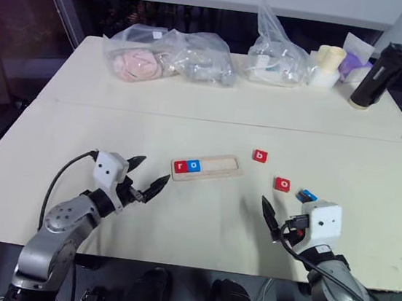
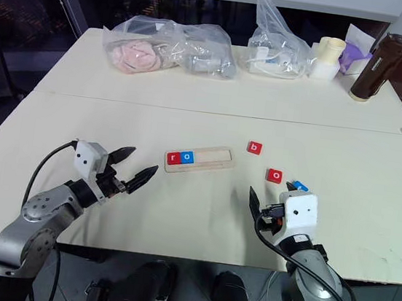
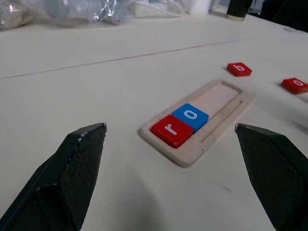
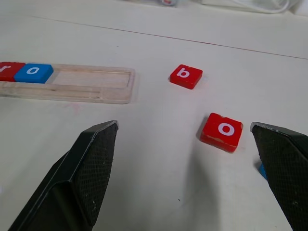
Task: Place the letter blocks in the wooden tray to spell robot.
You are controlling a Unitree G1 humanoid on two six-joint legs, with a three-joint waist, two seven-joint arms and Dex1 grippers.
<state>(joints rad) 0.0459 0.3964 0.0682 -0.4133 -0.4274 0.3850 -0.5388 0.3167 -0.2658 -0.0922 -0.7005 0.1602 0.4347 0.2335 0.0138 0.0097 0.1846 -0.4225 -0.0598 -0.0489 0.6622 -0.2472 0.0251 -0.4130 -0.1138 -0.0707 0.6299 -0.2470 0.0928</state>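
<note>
The left gripper (image 1: 145, 174) is hovering with fingers spread wide, the wooden tray (image 1: 217, 167) lying just beyond its fingertips, holding the red r (image 1: 180, 166) and blue o (image 1: 194, 166) at its near end. The right gripper (image 4: 185, 173) is gaping empty too; the red o (image 4: 222, 131) is sitting between its fingers, the red b (image 4: 186, 76) farther ahead, a blue block (image 1: 307, 196) beside its outer finger. Plastic bags (image 1: 168, 57) and a dark bottle (image 1: 383, 74) are lining the table's far edge, well apart.

on the pale worktop (image 1: 213, 108) the wooden tray (image 1: 217, 167) holds a red r block (image 1: 181, 166) and a blue o block (image 1: 194, 166) at its left end. a red b block (image 1: 260, 155) and a red o block (image 1: 283, 184) lie loose to its right, beside a partly hidden blue block (image 1: 307, 196). the left tool (image 1: 146, 175) and right tool (image 1: 269, 214) hover with jaws apart, empty.
</note>
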